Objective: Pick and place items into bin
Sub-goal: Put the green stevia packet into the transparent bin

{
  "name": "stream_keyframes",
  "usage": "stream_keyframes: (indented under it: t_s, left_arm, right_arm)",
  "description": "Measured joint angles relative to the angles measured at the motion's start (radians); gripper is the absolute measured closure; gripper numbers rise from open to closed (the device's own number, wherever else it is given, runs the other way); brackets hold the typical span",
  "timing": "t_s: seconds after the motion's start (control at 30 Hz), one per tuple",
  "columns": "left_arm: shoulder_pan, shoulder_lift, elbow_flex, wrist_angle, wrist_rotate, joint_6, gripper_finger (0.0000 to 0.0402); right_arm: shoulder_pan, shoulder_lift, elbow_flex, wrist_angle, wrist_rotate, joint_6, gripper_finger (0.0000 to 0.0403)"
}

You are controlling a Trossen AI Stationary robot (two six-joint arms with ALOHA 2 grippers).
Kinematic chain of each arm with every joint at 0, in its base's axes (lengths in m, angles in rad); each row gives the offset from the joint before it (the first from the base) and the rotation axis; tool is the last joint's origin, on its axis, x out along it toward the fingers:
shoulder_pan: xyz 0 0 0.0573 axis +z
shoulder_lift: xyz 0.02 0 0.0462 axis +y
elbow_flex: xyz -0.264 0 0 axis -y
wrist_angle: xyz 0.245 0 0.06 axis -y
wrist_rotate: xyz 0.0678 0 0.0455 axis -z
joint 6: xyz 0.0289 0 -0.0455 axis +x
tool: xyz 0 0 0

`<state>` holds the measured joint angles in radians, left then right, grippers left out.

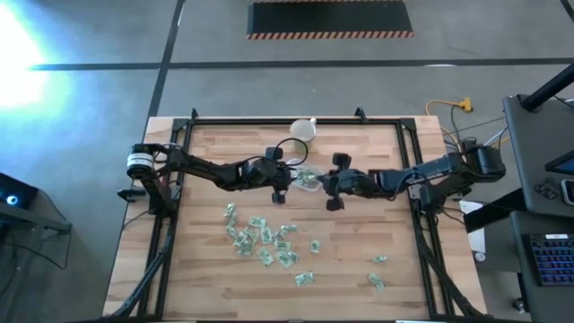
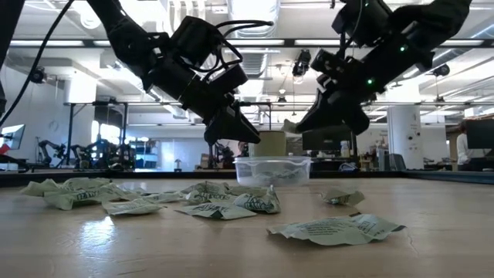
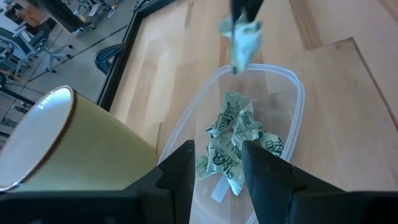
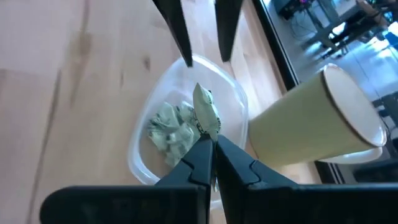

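The clear bin point(image 1: 309, 178) stands at the table's middle, toward the far side, with several green-and-white packets point(image 3: 236, 137) lying in it. My right gripper point(image 4: 212, 144) hangs above the bin's right end, shut on one packet point(image 4: 205, 112). That packet also shows in the left wrist view point(image 3: 241, 37), over the bin. My left gripper point(image 3: 217, 168) is open at the bin's left end, its fingers above the bin point(image 4: 189, 61). I cannot tell whether they touch it. Many more packets point(image 1: 260, 238) lie loose on the near half of the table. My right gripper pinches one end of the packet point(image 4: 210, 134) between its two fingertips. The fingers slant down from the table's right side. The packet sticks out past the fingertips and hangs clear above the bin's inside, touching nothing else.
A cream cup point(image 1: 303, 131) with a dark rim stands just beyond the bin's far side. A few stray packets point(image 1: 377, 269) lie at the near right. Black frame rails point(image 1: 296, 120) run along the table's edges.
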<state>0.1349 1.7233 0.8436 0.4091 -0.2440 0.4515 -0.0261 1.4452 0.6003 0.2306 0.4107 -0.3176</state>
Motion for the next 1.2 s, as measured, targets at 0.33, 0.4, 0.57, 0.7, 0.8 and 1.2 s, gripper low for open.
stream_keyframes:
  t_s: [0.33,0.4,0.57,0.7,0.8,1.2]
  left_arm:
    - [0.000,0.000,0.000,0.000,0.000,-0.001,0.0285]
    - [0.000,0.000,0.000,0.000,0.000,-0.001,0.0285]
    - [-0.001,-0.001,0.000,0.000,0.000,-0.001,0.0285]
    - [-0.008,-0.014,0.000,-0.017,0.000,-0.001,0.0285]
    - [-0.019,-0.056,0.000,-0.099,0.000,-0.001,0.0285]
    - [-0.086,-0.345,0.000,-0.800,0.002,-0.267,0.0285]
  right_arm:
    - [-0.054,0.045,0.000,0.098,-0.076,-0.021,0.0374]
    - [-0.059,0.044,0.000,0.098,-0.076,-0.020,0.0362]
    - [-0.062,0.038,0.000,0.098,-0.076,-0.031,0.0334]
    - [-0.062,0.038,0.000,0.098,-0.072,-0.039,0.0319]
    - [-0.062,0.036,0.000,0.097,-0.071,-0.059,0.0313]
    - [-0.062,0.036,0.000,0.095,-0.071,-0.087,0.0329]
